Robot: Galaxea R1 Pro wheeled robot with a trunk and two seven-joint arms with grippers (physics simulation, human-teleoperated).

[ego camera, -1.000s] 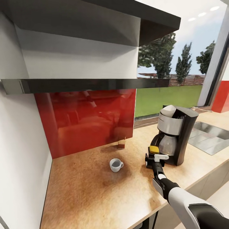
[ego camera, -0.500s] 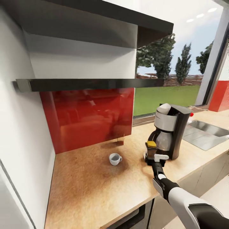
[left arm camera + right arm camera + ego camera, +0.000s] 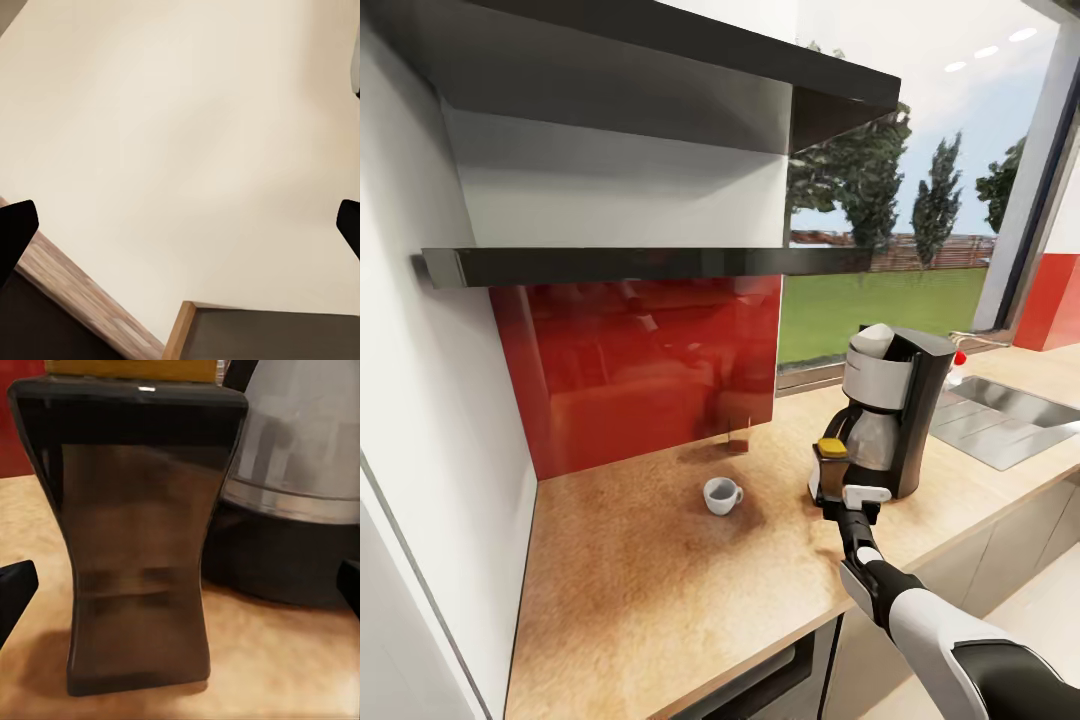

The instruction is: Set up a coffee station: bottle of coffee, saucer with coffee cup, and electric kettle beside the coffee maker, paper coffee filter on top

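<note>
1. So, going left to right with the coffee maker (image 3: 895,410) as the anchor: the coffee cup (image 3: 721,495) sits well off to its left on the wooden surface (image 3: 640,580), upright, handle toward the maker. No saucer under it that I can make out.
2. Next, the bottle of coffee (image 3: 829,470) (dark body, yellow cap) stands upright just beside the maker's left front corner, close to the glass carafe. Touching or a hair apart, can't tell. In the right wrist view the bottle (image 3: 139,540) is dead ahead, long axis vertical, carafe right behind it.
3. Right tool (image 3: 853,497): its two fingertips show at the far edges of the wrist picture, spread wide with nothing between them. So it's wide open, not holding anything, parked just in front of the bottle on the robot's side.
4. Left tool (image 3: 180,225): fingertips also spread wide apart, empty, facing the plain cream floor well away from the maker.
5. My read: the bottle looks placed, so the relation that matters is bottle straight ahead of the right tool. A straight pull back along the arm should clear it; any sideways drift could knock it into the carafe.
6. For the cup, the left arm is probably the nearer one.
</note>
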